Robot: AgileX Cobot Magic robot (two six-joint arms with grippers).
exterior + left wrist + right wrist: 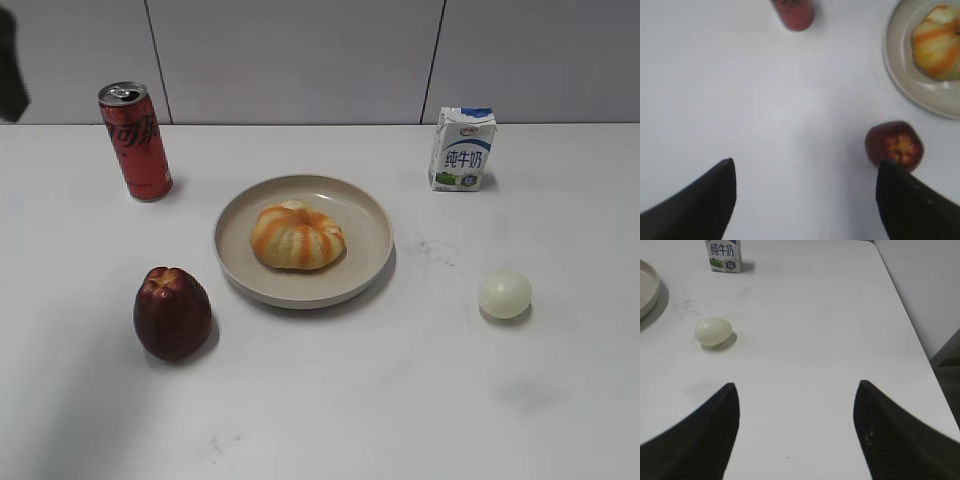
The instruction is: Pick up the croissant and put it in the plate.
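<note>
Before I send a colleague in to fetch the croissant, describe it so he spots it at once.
Find the round beige plate in the middle of the white table, between the red soda can and the milk carton. The croissant lies in it: a domed, ridged pastry striped orange and cream, unlike the dark red fruit or the pale ball.

My left hand [805, 200] hangs spread over bare table [765, 110]; the dark red fruit [894, 145] sits just beside its right fingertip, and the red can [794, 12] stands well ahead. My right hand [795, 430] is spread too, with open table in front. The pale ball [713, 331] lies ahead to the left, the milk carton [723, 255] farther back. The plate [370, 215] fills the middle between fruit and ball.
</note>
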